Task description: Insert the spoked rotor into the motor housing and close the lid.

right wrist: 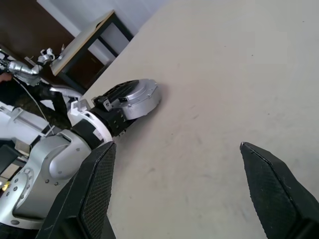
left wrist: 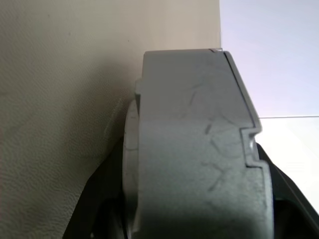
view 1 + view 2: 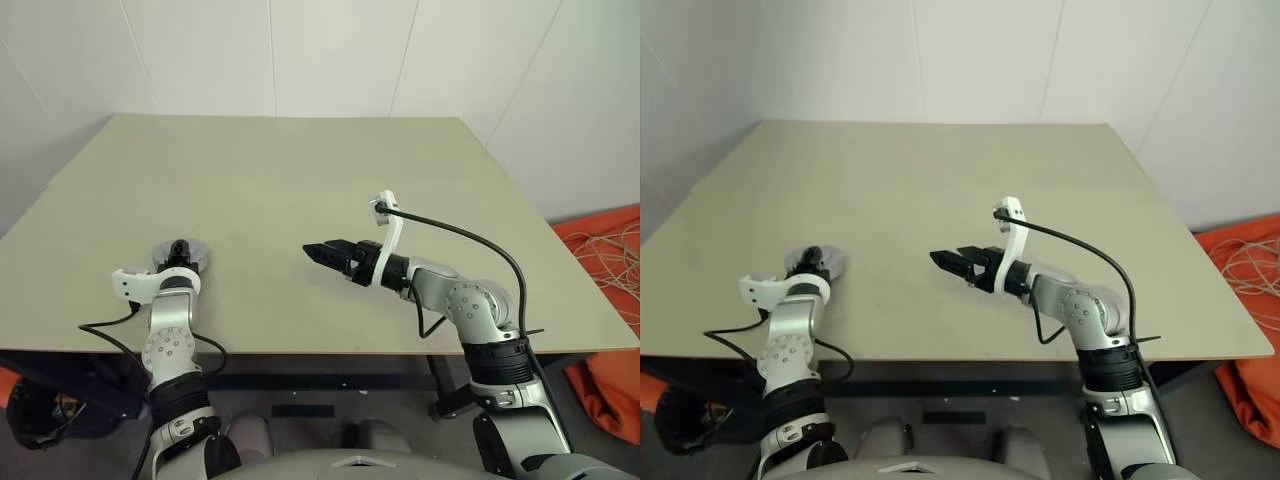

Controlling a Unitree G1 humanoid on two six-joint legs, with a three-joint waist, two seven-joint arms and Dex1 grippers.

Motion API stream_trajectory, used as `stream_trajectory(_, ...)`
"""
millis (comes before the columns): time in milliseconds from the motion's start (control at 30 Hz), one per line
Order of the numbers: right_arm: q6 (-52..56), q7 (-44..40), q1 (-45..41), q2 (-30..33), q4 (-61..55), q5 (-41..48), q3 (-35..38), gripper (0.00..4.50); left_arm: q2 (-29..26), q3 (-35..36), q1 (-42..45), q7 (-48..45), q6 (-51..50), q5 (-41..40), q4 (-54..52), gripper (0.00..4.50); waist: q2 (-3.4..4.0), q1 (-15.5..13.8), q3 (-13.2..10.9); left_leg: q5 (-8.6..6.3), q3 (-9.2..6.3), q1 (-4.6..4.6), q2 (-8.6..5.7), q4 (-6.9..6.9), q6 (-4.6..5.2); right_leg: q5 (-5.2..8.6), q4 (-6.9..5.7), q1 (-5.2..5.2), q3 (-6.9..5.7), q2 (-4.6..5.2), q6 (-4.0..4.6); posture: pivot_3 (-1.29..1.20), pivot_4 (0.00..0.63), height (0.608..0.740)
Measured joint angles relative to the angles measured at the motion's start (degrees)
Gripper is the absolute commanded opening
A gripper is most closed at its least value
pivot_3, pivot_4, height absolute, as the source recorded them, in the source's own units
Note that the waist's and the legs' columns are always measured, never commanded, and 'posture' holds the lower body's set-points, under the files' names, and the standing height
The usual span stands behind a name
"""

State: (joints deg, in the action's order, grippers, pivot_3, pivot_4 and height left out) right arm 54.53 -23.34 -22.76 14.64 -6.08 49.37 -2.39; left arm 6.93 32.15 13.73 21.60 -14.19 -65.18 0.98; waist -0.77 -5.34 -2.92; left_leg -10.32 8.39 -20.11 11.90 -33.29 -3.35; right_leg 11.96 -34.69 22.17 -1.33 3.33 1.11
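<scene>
You see the left gripper [image 3: 178, 252] low at the near left of the table [image 3: 300, 190], its black fingers [image 1: 110, 97] set around a round silver-grey assembly, the motor housing [image 1: 140, 98], which sits on the tabletop. In the right wrist view one finger lies across the housing's top face and the other is hidden behind the shell, so the fingers bracket it. You cannot tell from any view whether they press on it or stand slightly off it.

In the left wrist view the housing's grey side wall, with a stepped notch in its edge, sits directly in front of the camera and hides the fingertips. Its inside is hidden, so you cannot tell whether the spoked rotor is seated or whether the top face is the lid. In the head views the black fingers cover only the middle of the housing; you see its grey body on both sides of them.

The right gripper [image 3: 318, 252] hovers above the middle of the table, pointing toward the robot's left. Its jaws stand wide apart and hold nothing, well clear of the housing.
</scene>
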Motion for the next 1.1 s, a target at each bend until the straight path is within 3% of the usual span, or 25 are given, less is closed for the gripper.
stream_trajectory(100,0.48,-0.06,-0.32,-0.60,0.23,-0.65,0.00,4.50,-0.18,-0.55,-0.28,0.69,-0.27,-0.01,-1.59,4.36,0.00,0.03,0.00,0.00,0.01,0.01,-0.01,0.00,0.00,0.00,0.00,0.00,0.00,0.00,0.00,0.00,0.000,0.740)
stream_trajectory(133,0.62,-0.07,-0.50,-0.67,0.38,-0.89,0.00,4.50,-0.23,-0.78,-0.33,0.92,-0.27,-0.01,-1.99,4.46,0.00,0.04,0.00,0.00,0.01,0.02,-0.01,0.00,0.00,0.00,0.00,-0.01,0.01,0.00,0.00,0.00,0.000,0.740)
stream_trajectory(400,1.23,-0.25,-0.84,-1.12,0.76,-2.07,0.07,4.50,-0.96,-2.21,-2.76,5.17,-0.70,-0.03,-5.77,4.46,0.02,0.26,0.01,-0.02,0.02,0.03,0.00,0.03,0.03,0.02,0.01,0.01,0.02,0.00,0.01,0.00,0.000,0.740)
stream_trajectory(733,2.21,-0.76,-0.97,-1.42,0.98,-2.58,0.85,4.50,-1.46,-4.24,-12.21,14.03,-1.47,-2.77,-17.63,4.46,0.13,1.54,0.10,-0.09,0.09,-0.02,0.01,0.08,0.16,0.10,0.02,0.01,0.03,-0.02,0.07,0.00,0.000,0.740)
stream_trajectory(1000,2.88,-2.40,-1.46,-1.52,1.33,-3.44,0.92,4.50,-1.84,-6.48,-21.02,20.23,-5.84,-8.46,-27.09,4.46,0.55,1.51,0.61,-0.20,0.12,-0.04,-0.04,0.08,0.32,0.21,0.13,0.01,0.07,-0.01,-0.07,0.00,0.000,0.740)
stream_trajectory(1100,2.95,-3.70,-1.49,-1.12,1.33,-4.14,0.77,4.50,-4.88,-7.56,-24.28,20.24,-9.37,-13.45,-29.35,4.46,0.60,1.27,0.69,-0.21,0.09,0.00,-0.06,0.07,0.34,0.25,0.12,0.04,0.06,-0.01,-0.12,0.00,0.000,0.740)
